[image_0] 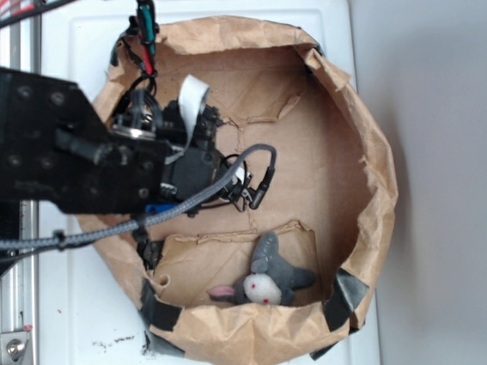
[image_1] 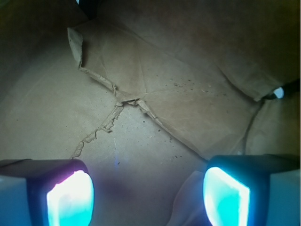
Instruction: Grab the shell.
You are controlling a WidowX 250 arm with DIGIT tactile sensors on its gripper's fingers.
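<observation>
Wrist view looks down between two glowing fingers [image_1: 148,195], one pad [image_1: 70,197] lit pink-white at the lower left, the other pad [image_1: 225,195] cyan at the lower right. They stand wide apart, with nothing held between them; only bare brown paper shows in the gap. Ahead of the fingers lies the creased brown paper floor [image_1: 155,84] of a round paper-lined tub, with torn ragged edges and overlapping flaps running across just beyond the pads. A pale fold of paper [image_1: 188,207] sits just beside the inner edge of the cyan pad.

Exterior view shows the black robot arm [image_0: 68,152], with its braided grey cable [image_0: 190,198], reaching over the left part of the round tub of crumpled brown paper [image_0: 373,152], patched at the near rim with black tape [image_0: 346,296]. The tub stands on a white table [image_0: 68,319]. A small grey and white plush animal [image_0: 266,285] lies against the near wall of the tub, well apart from the fingers, with a raised paper flap [image_0: 228,247] between them.

The orange-tan spiral shell cannot be seen in either view, so where it lies relative to the fingers cannot be told.
</observation>
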